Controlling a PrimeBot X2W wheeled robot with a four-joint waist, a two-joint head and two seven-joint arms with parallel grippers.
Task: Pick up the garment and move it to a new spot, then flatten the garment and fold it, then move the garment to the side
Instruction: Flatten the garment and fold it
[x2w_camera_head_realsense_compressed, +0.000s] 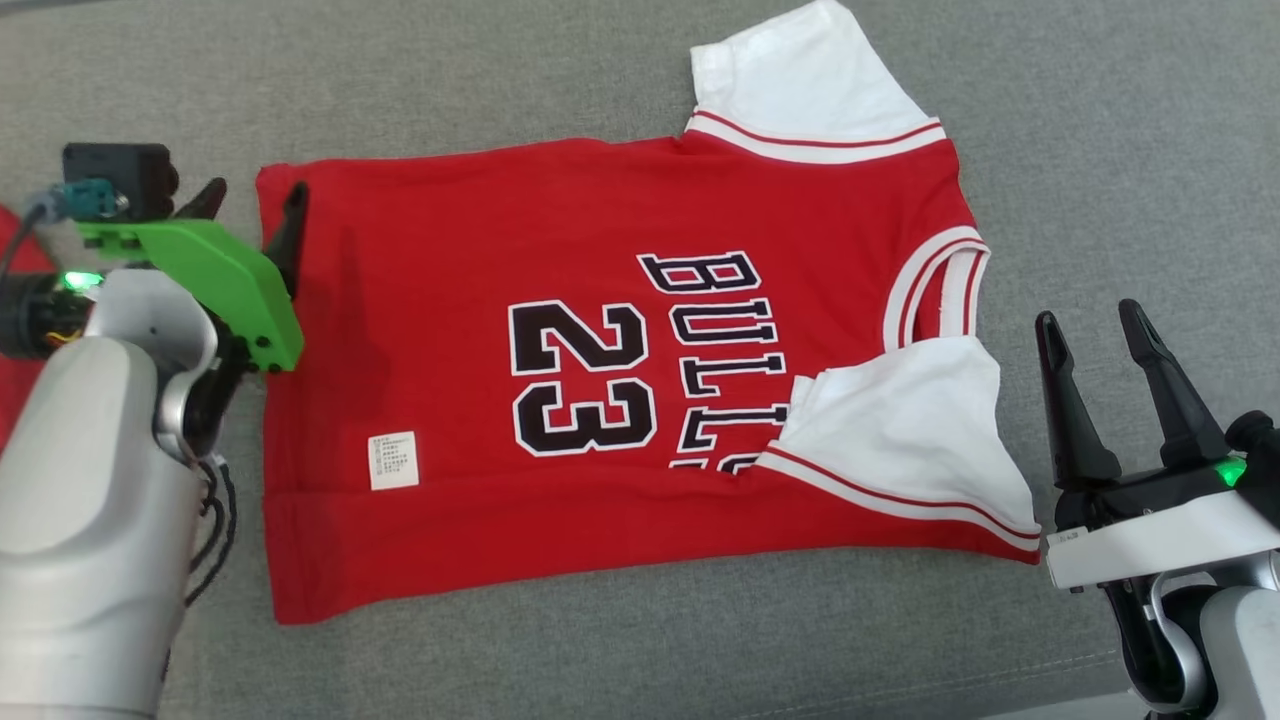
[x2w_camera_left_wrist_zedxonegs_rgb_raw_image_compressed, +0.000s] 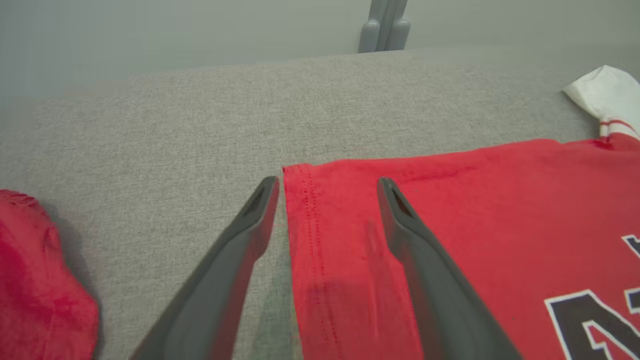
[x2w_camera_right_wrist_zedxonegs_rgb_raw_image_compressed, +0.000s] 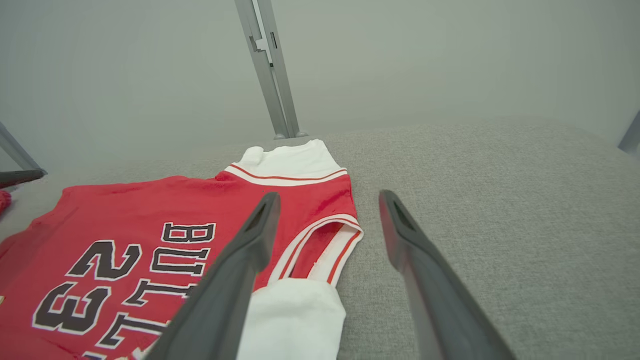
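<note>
Loosely straddling the hem (x2w_camera_left_wrist_zedxonegs_rgb_raw_image_compressed: 300, 210) of the "BULLS 23" jersey (x2w_camera_head_realsense_compressed: 450, 250), the left end effector (x2w_camera_head_realsense_compressed: 250, 215) gapes empty; the right end effector (x2w_camera_head_realsense_compressed: 1088, 322), likewise spread, sits beside its sleeve (x2w_camera_head_realsense_compressed: 900, 420).

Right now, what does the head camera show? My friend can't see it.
A red Bulls 23 jersey with white sleeves lies spread on a grey cushion. The left gripper straddles its hem corner, jaws open; the right gripper, jaws open, is beside the near sleeve.

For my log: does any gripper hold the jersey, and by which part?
Nothing is held. Left gripper open astride the jersey hem; right gripper open, apart from it.
</note>
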